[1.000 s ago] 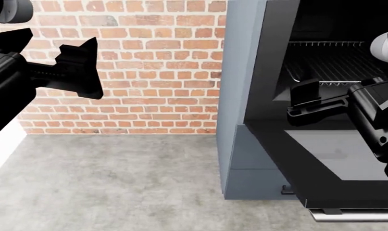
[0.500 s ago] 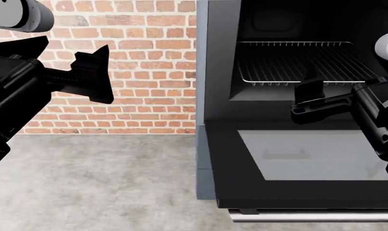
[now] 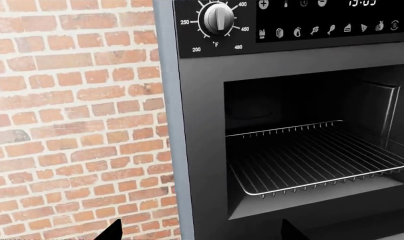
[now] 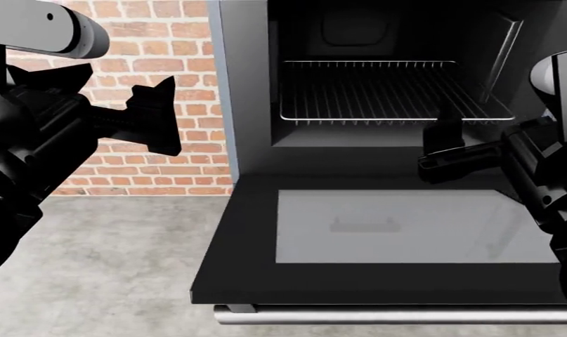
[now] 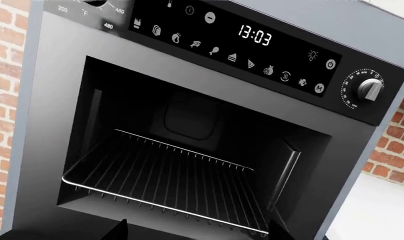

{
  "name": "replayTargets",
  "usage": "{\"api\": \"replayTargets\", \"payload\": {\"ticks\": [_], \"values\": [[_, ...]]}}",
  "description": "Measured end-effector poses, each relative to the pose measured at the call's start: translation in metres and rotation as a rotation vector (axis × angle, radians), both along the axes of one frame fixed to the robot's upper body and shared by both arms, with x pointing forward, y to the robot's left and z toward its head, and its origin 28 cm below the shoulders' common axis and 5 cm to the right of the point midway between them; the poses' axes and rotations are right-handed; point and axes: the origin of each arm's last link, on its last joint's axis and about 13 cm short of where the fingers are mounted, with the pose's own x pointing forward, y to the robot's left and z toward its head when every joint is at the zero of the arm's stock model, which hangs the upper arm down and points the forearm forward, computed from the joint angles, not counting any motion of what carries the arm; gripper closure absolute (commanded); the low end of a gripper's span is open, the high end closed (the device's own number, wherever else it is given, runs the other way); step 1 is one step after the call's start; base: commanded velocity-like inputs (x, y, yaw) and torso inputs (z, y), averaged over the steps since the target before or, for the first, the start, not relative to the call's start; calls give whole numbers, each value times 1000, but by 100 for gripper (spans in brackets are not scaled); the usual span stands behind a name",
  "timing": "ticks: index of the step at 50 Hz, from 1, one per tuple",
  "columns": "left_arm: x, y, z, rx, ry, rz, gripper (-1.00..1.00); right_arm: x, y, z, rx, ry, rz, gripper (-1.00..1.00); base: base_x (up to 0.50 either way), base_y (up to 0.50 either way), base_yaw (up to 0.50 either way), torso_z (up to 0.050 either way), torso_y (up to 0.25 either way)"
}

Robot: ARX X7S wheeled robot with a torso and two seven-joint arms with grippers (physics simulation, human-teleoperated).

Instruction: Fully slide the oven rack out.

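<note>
The oven (image 4: 247, 84) stands with its black door (image 4: 246, 239) folded down flat. The oven rack (image 4: 377, 91), a silver wire grid, sits inside the dark cavity with its front bar near the opening. It also shows in the left wrist view (image 3: 322, 160) and the right wrist view (image 5: 175, 180). My right gripper (image 4: 442, 149) is open and empty, just in front of and slightly below the rack's front right part, above the door; its tips (image 5: 118, 231) stand wide apart. My left gripper (image 4: 168, 116) is open and empty, left of the oven before the brick wall.
The door's grey glass window (image 4: 405, 225) and steel bar handle (image 4: 395, 314) jut toward me. A control panel with a knob (image 3: 217, 17) and a clock display (image 5: 254, 35) tops the oven. A brick wall (image 4: 194, 63) and grey floor (image 4: 105, 267) lie to the left.
The head view has swung right, so the oven now fills the middle and right of the view. The right gripper stays in front of the rack. The rack has not moved in the oven.
</note>
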Motion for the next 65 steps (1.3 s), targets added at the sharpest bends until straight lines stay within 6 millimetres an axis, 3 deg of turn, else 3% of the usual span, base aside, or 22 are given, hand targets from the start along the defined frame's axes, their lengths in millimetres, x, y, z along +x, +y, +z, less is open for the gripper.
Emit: {"api": "replayTargets", "payload": {"ticks": [20,30,65], "values": [[5,0,-6,-23,23,-6,-100,1,-1,0,14,4,-10,-100,3,-500,0,0,0],[7,1,-9,-16,32,0,-100,3,0,-2,20,14,-7,-100,296,-393,0,0,0],[12,2,-12,-5,32,14,-100,8,4,-8,12,46,23,-100,302,-72,0,0,0]]}}
